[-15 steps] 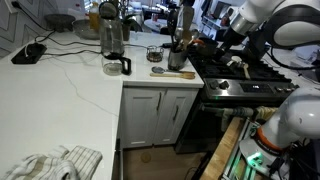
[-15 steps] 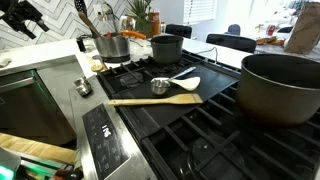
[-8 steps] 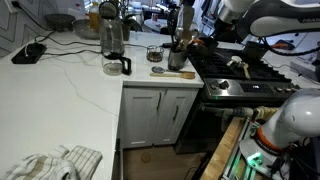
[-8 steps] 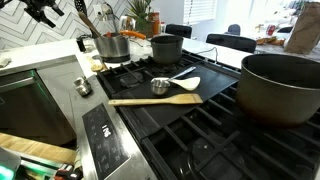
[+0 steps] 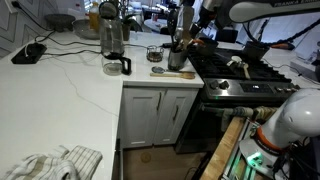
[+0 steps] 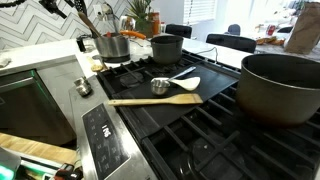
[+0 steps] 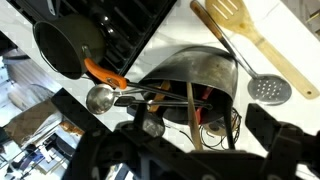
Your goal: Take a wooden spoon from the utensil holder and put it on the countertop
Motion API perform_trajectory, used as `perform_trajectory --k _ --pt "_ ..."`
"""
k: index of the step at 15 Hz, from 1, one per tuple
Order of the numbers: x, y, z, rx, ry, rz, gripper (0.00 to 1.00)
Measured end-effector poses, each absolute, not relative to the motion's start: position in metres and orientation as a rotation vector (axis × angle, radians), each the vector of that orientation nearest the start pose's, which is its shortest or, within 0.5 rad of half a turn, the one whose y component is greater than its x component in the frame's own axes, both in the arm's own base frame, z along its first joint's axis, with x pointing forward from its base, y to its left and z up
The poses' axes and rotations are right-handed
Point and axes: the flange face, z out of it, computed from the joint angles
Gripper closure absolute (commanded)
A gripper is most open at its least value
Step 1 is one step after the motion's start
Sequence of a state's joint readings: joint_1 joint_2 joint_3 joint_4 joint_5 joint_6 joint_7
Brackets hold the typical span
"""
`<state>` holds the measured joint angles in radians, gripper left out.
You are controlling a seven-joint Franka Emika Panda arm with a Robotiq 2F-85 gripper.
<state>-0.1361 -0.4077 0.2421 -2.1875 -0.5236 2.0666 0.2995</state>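
We are hanging the gripper (image 7: 190,160) right above the utensil holder (image 7: 212,72), and its two dark fingers (image 7: 285,145) are standing wide apart with nothing between them. The wooden spoon (image 7: 191,115) is sitting inside the holder, its pale handle rising towards us among the others. The holder is standing at the right end of the countertop (image 5: 70,90), just beside the black stove (image 5: 235,75). The handles are crowding each other, so we are risking a grip on the wrong one, or on two at once. Pulling at a slant could drag the neighbours or tip the holder. As the spoon looks long, lifting too little could leave its bowl catching on the rim. Setting it down carelessly could land it on the tools already lying there or on the stove. Counting in the wrist view, we are seeing one holder. In it are one wooden handle we are sure of, one metal ladle (image 7: 100,98), one red tool (image 7: 105,72) and dark stems we cannot separate. Beside it on the counter are two utensils, a wooden slotted turner (image 7: 235,25) and a perforated skimmer (image 7: 270,88). There is also one black pan (image 7: 65,45).
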Motion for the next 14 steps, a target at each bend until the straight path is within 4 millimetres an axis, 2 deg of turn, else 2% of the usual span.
perform_trajectory --k 2,3,8,9,10,12,13,14 --pt "0.475 0.034 0.586 2.589 -0.023 0.515 0.21" --pt "0.482 0.033 0.588 2.596 -0.028 0.528 0.24" --pt "0.506 0.029 0.586 2.622 -0.049 0.534 0.57" --pt "0.509 0.028 0.585 2.626 -0.054 0.533 0.61" --pt "0.512 0.028 0.583 2.636 -0.057 0.532 0.59" --pt "0.517 0.026 0.579 2.646 -0.06 0.534 0.63" --pt "0.518 0.025 0.577 2.65 -0.062 0.533 0.71" --pt "0.52 0.023 0.575 2.652 -0.065 0.532 0.86"
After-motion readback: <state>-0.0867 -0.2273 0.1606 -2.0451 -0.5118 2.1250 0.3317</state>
